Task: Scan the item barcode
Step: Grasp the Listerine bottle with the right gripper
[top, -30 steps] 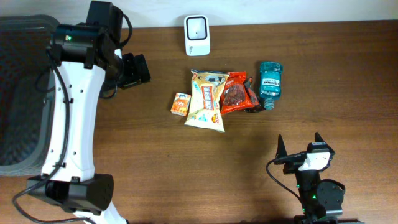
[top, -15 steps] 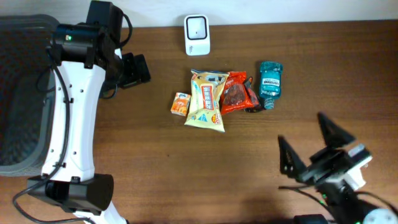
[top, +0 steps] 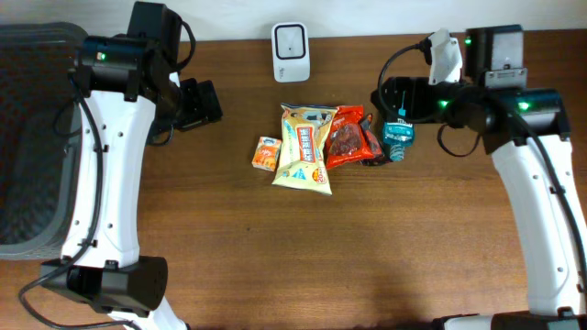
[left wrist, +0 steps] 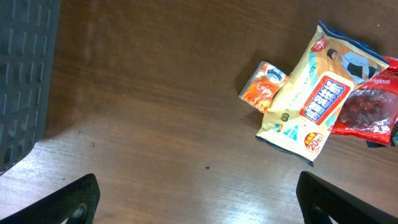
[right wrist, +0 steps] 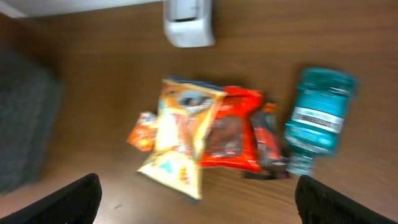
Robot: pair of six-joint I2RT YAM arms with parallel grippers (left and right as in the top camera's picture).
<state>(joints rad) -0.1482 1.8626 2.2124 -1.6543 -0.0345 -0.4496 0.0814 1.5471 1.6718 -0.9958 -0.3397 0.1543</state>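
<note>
Several items lie in a cluster mid-table: a cream snack bag [top: 305,147], a red snack bag [top: 346,137], a small orange pack [top: 266,153], a dark packet [top: 374,148] and a teal bottle [top: 400,134]. A white barcode scanner [top: 291,51] stands at the back edge. My left gripper [top: 204,103] hovers open to the left of the cluster, holding nothing. My right gripper [top: 396,96] hangs open above the bottle's far end, also empty. The right wrist view is blurred, showing the scanner [right wrist: 188,22], cream bag [right wrist: 180,134] and bottle [right wrist: 320,118] below the open gripper [right wrist: 199,199].
A grey mesh basket [top: 27,137] fills the far left, and it shows in the left wrist view as well [left wrist: 22,74]. Bare brown wood lies in front of the cluster, where the left gripper [left wrist: 199,202] looks down.
My right arm has swung up from the table's front edge to the back right, above the teal bottle. The left arm and the items have not moved.
</note>
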